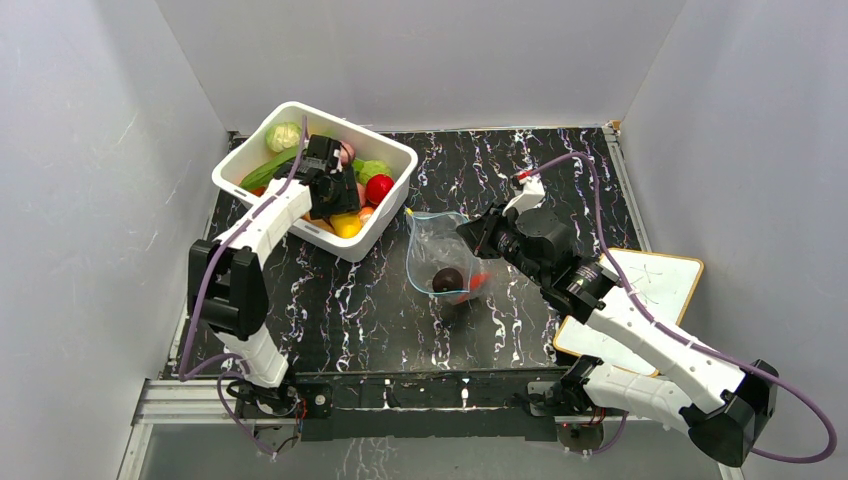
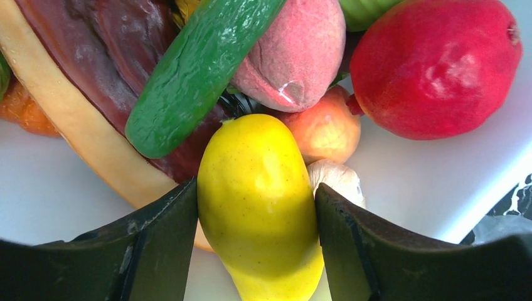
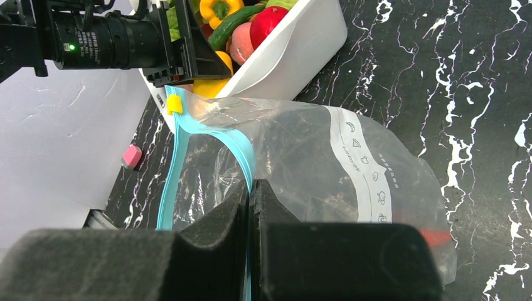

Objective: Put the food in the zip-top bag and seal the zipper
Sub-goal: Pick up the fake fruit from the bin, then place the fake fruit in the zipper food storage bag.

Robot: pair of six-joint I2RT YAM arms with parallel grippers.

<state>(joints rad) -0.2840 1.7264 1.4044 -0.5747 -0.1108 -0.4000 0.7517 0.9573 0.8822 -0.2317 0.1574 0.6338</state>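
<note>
The left pincer (image 2: 256,188) clasps a yellow toy fruit (image 2: 257,157), smooth and probably light, across its middle inside the tub (image 2: 408,182), while the right pincer (image 3: 250,194), clamped on the zipper (image 3: 241,150), holds the flimsy zip-top bag (image 3: 301,144) ahead of it.

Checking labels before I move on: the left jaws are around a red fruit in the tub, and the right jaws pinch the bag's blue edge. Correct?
No: the fruit between the left jaws is yellow, not red, as the left wrist view shows. It is in the tub, and the right jaws do pinch the blue edge of the bag.
</note>
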